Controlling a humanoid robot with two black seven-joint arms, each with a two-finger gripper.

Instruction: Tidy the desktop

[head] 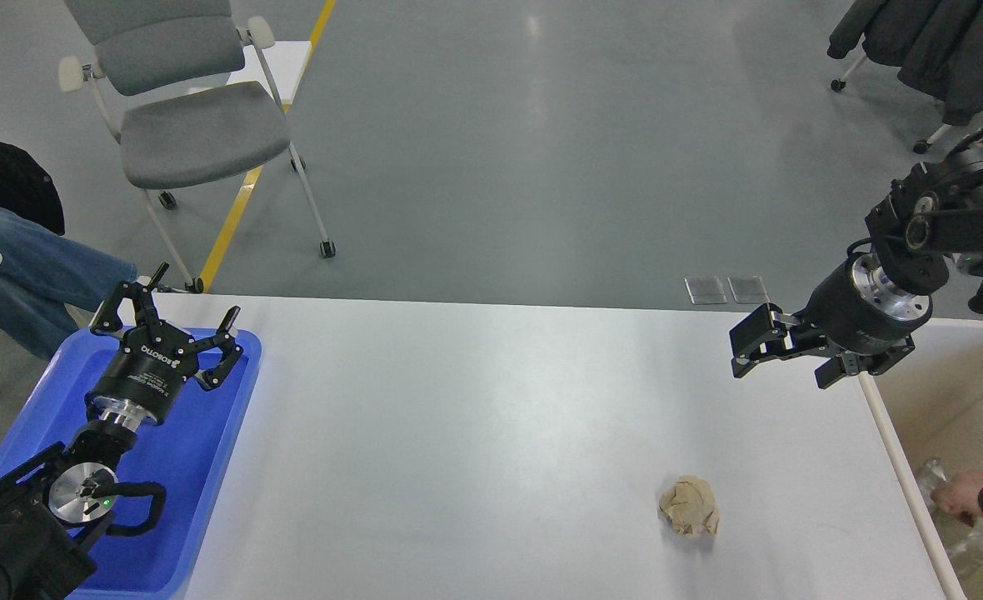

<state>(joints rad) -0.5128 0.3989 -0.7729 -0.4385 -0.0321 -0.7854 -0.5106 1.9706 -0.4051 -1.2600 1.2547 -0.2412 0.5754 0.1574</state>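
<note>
The white desktop (475, 433) fills the middle of the head view. A crumpled tan paper ball (690, 506) lies on it at the front right. My left gripper (182, 310) is open and empty, hovering over the far end of the blue tray (208, 467) at the desk's left edge. My right gripper (783, 360) is open and empty, held above the desk's far right part, well behind the paper ball and pointing almost straight down.
A beige bin (958, 400) with a cream rim stands off the right edge. A person's hand (954, 493) reaches into it by a clear plastic bottle (935, 477). A grey chair (196, 125) and a seated person (33, 267) are beyond the far left.
</note>
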